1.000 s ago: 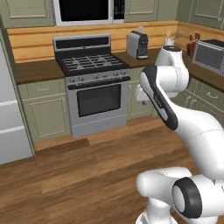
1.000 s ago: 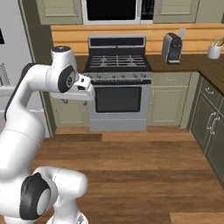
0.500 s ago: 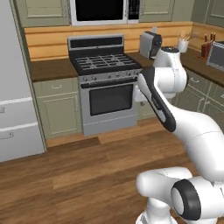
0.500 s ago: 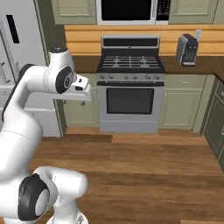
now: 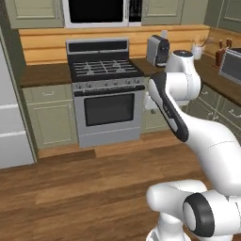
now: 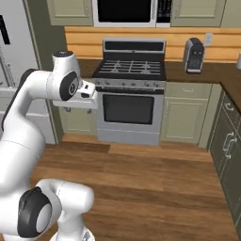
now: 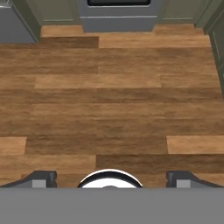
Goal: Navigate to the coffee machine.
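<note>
I see the coffee machine (image 5: 158, 50) standing upright on the dark countertop (image 6: 207, 73) just to the right of the stove (image 6: 129, 89), against the wooden backsplash, with a microwave (image 6: 126, 12) mounted above the stove. My gripper (image 7: 112, 178) is well apart from it, held out over the wooden floor (image 7: 113, 105) in front of the stove and pointing down at the planks. Its two fingertips (image 7: 40, 178) sit wide apart at the bottom of the hand view with nothing between them.
</note>
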